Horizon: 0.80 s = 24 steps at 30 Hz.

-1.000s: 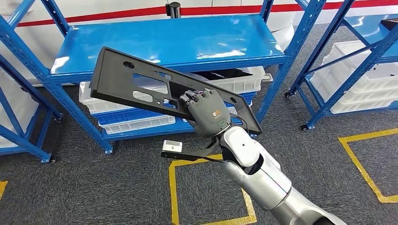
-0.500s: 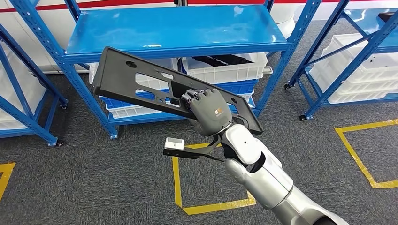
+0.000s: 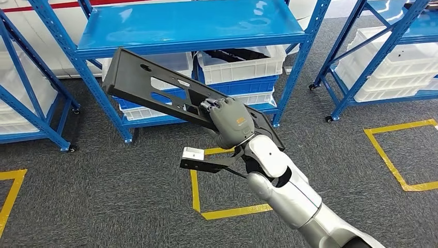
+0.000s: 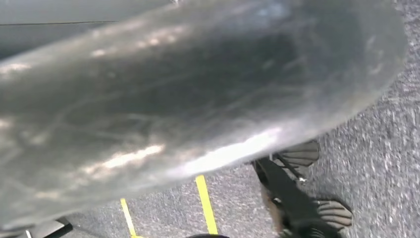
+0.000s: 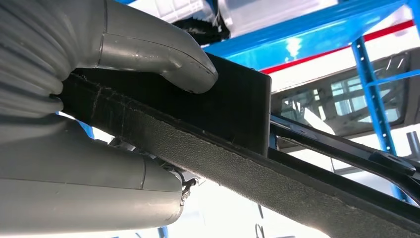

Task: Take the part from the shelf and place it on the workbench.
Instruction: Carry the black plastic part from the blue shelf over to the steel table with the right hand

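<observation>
Blue shelf (image 3: pixel 191 26) behind, right hand (image 3: pixel 231 123) grips dark part (image 3: pixel 155 90).

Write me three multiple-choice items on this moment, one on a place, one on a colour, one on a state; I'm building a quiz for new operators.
1. Where is the dark panel part?
A. Lying on the top shelf
B. Held in the air in front of the shelf
C. Flat on the carpet

2. What colour is the shelf frame?
A. Blue
B. Green
C. Orange

3. What is the right robot hand doing?
A. Hanging open, holding nothing
B. Resting on a white bin
C. Gripping the part

Answers:
1 B: the part hangs tilted above the floor, clear of the shelf boards.
2 A: posts and boards are blue.
3 C: the right wrist view shows the thumb clamped on the part's edge.
</observation>
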Available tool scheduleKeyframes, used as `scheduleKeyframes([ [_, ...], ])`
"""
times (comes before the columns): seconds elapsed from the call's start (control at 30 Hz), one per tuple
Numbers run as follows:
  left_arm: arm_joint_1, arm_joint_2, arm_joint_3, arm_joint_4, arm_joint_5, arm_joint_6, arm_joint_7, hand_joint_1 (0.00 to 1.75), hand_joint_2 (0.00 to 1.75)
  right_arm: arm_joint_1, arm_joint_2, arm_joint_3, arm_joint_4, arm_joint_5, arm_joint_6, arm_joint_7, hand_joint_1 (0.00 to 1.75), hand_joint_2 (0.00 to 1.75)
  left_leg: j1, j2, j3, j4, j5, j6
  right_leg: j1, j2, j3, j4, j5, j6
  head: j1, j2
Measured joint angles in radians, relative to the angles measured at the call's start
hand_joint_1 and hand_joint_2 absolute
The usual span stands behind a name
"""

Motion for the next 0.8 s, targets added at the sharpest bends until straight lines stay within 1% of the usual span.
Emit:
scheduleKeyframes([
  [0.03,-0.001,0.0,0.002,0.0,0.002,0.001,0.0,0.0,0.0,0.0,0.001,-0.001,0.0,-0.004,0.001,0.0,1.75,1.75,-0.004,-0.004,0.019,-0.037,-0.017,0.005,0.0,0.001,-0.008,0.003,0.008,0.008,0.001,0.0],
  [0.07,-0.001,0.0,0.004,0.0,0.003,0.001,0.001,0.0,0.0,0.0,0.002,-0.001,0.001,-0.006,0.003,-0.001,1.75,1.75,-0.01,-0.005,0.022,-0.052,-0.019,0.015,0.0,0.002,-0.013,0.002,0.018,0.015,0.003,0.0],
  [0.1,0.0,0.0,0.005,0.0,0.003,0.002,0.001,0.0,0.0,0.001,0.001,-0.001,0.002,-0.008,0.003,-0.001,1.75,1.75,-0.011,-0.001,0.013,-0.054,-0.012,0.027,0.0,0.002,-0.018,-0.001,0.027,0.022,0.003,0.0],
  [0.13,-0.001,0.0,0.006,0.0,0.003,0.003,0.001,0.0,0.0,0.002,0.0,-0.001,0.003,-0.008,0.004,-0.002,1.75,1.75,-0.013,0.003,0.004,-0.056,-0.002,0.04,-0.002,0.003,-0.025,0.001,0.024,0.025,0.003,0.0],
  [0.17,-0.001,0.0,0.006,0.0,0.003,0.003,0.001,0.0,0.0,0.003,-0.001,-0.001,0.004,-0.009,0.004,-0.002,1.75,1.75,-0.012,0.008,-0.007,-0.057,0.011,0.053,-0.003,0.004,-0.038,0.017,0.005,0.025,0.004,0.0],
  [0.2,-0.001,0.0,0.006,0.0,0.003,0.003,0.001,0.0,0.0,0.004,-0.002,-0.002,0.005,-0.009,0.004,-0.002,1.75,1.75,-0.011,0.012,-0.022,-0.059,0.024,0.064,-0.004,0.004,-0.055,0.053,-0.032,0.021,0.006,0.0],
  [0.23,-0.002,0.001,0.006,0.0,0.003,0.003,0.001,0.0,0.0,0.004,-0.002,-0.002,0.005,-0.009,0.005,-0.002,1.75,1.75,-0.012,0.016,-0.036,-0.059,0.037,0.07,-0.004,0.004,-0.074,0.109,-0.079,0.016,0.008,0.0],
  [0.27,-0.002,0.001,0.006,0.0,0.003,0.004,0.001,0.0,0.0,0.004,-0.002,-0.002,0.006,-0.009,0.005,-0.002,1.75,1.75,-0.012,0.019,-0.053,-0.058,0.05,0.074,-0.005,0.004,-0.091,0.176,-0.122,0.013,0.01,0.0],
  [0.3,-0.002,0.001,0.006,0.0,0.003,0.004,0.001,0.0,0.0,0.005,-0.002,-0.002,0.006,-0.009,0.005,-0.002,1.75,1.75,-0.012,0.023,-0.069,-0.058,0.062,0.074,-0.005,0.004,-0.1,0.238,-0.148,0.015,0.01,0.0],
  [0.33,-0.002,0.001,0.006,0.0,0.003,0.004,0.001,0.0,0.0,0.006,-0.003,-0.002,0.007,-0.01,0.005,-0.002,1.75,1.75,-0.011,0.028,-0.085,-0.058,0.074,0.073,-0.006,0.004,-0.098,0.278,-0.155,0.023,0.01,0.0],
  [0.37,-0.002,0.0,0.006,0.0,0.003,0.003,0.001,0.0,0.0,0.006,-0.003,-0.002,0.008,-0.011,0.005,-0.002,1.75,1.75,-0.011,0.033,-0.101,-0.057,0.086,0.071,-0.007,0.004,-0.08,0.285,-0.144,0.034,0.011,0.0],
  [0.4,-0.002,0.0,0.006,0.0,0.003,0.003,0.001,0.0,0.0,0.006,-0.003,-0.002,0.009,-0.015,0.006,-0.002,1.75,1.75,-0.009,0.038,-0.116,-0.057,0.098,0.067,-0.008,0.002,-0.045,0.258,-0.124,0.045,0.011,0.0],
  [0.43,-0.002,-0.001,0.006,0.0,0.003,0.003,0.001,0.0,0.0,0.005,-0.003,-0.002,0.009,-0.018,0.007,-0.003,1.75,1.75,-0.009,0.042,-0.129,-0.057,0.109,0.062,-0.009,-0.005,0.006,0.2,-0.109,0.053,0.011,0.0],
  [0.47,-0.001,-0.001,0.007,0.0,0.003,0.003,0.001,0.0,0.0,0.003,-0.002,-0.002,0.01,-0.021,0.009,-0.003,1.75,1.75,-0.009,0.047,-0.14,-0.056,0.119,0.056,-0.006,-0.013,0.063,0.124,-0.11,0.055,0.012,0.0],
  [0.5,0.0,-0.001,0.007,0.0,0.003,0.003,0.001,0.0,0.0,0.002,-0.002,-0.002,0.01,-0.024,0.01,-0.004,1.75,1.75,-0.009,0.052,-0.146,-0.058,0.13,0.049,-0.003,-0.021,0.107,0.061,-0.117,0.05,0.011,0.0],
  [0.53,0.001,0.0,0.008,0.0,0.004,0.003,0.002,0.0,0.0,0.0,-0.001,-0.002,0.01,-0.026,0.012,-0.005,1.75,1.75,-0.01,0.057,-0.148,-0.062,0.141,0.043,0.001,-0.025,0.133,0.014,-0.126,0.043,0.011,0.0],
  [0.57,0.002,0.0,0.009,0.0,0.004,0.004,0.002,0.0,0.0,-0.001,-0.001,-0.002,0.01,-0.029,0.015,-0.006,1.75,1.75,-0.01,0.063,-0.148,-0.068,0.153,0.036,0.006,-0.022,0.14,-0.007,-0.131,0.034,0.011,0.0],
  [0.6,0.003,0.0,0.01,0.0,0.004,0.004,0.003,0.0,0.0,-0.001,-0.002,-0.002,0.011,-0.032,0.017,-0.006,1.75,1.75,-0.01,0.067,-0.146,-0.077,0.164,0.03,0.006,-0.016,0.13,-0.009,-0.124,0.023,0.01,0.0],
  [0.63,0.003,0.0,0.012,0.0,0.004,0.004,0.003,0.0,0.0,-0.002,-0.002,-0.001,0.012,-0.034,0.02,-0.006,1.75,1.75,-0.008,0.067,-0.148,-0.08,0.164,0.023,0.002,-0.011,0.123,-0.013,-0.114,0.015,0.01,0.0],
  [0.67,0.003,0.0,0.013,0.0,0.005,0.005,0.003,0.0,0.0,-0.002,-0.002,-0.001,0.013,-0.037,0.022,-0.006,1.75,1.75,-0.006,0.061,-0.153,-0.071,0.145,0.019,-0.001,-0.006,0.117,-0.014,-0.103,0.004,0.009,0.0],
  [0.7,0.003,0.0,0.015,0.0,0.005,0.005,0.004,0.0,0.0,-0.002,-0.002,-0.001,0.014,-0.039,0.024,-0.007,1.75,1.75,-0.006,0.051,-0.162,-0.043,0.106,0.016,-0.005,-0.002,0.11,-0.017,-0.092,-0.008,0.008,0.0],
  [0.73,0.004,0.0,0.017,0.0,0.005,0.005,0.004,0.0,0.0,-0.002,-0.002,0.0,0.015,-0.04,0.025,-0.007,1.75,1.75,-0.005,0.039,-0.174,0.008,0.054,0.016,-0.006,0.003,0.103,-0.017,-0.081,-0.016,0.007,0.0],
  [0.77,0.004,0.001,0.019,0.0,0.005,0.005,0.004,0.0,0.0,-0.002,-0.001,0.0,0.015,-0.041,0.026,-0.007,1.75,1.75,-0.006,0.03,-0.186,0.075,0.003,0.016,-0.002,0.009,0.092,-0.016,-0.071,-0.023,0.007,0.0],
  [0.8,0.004,0.001,0.021,0.0,0.005,0.005,0.004,0.0,0.0,-0.001,-0.001,0.0,0.017,-0.042,0.027,-0.007,1.75,1.75,-0.007,0.024,-0.195,0.14,-0.032,0.017,0.002,0.015,0.082,-0.015,-0.061,-0.027,0.006,0.0],
])
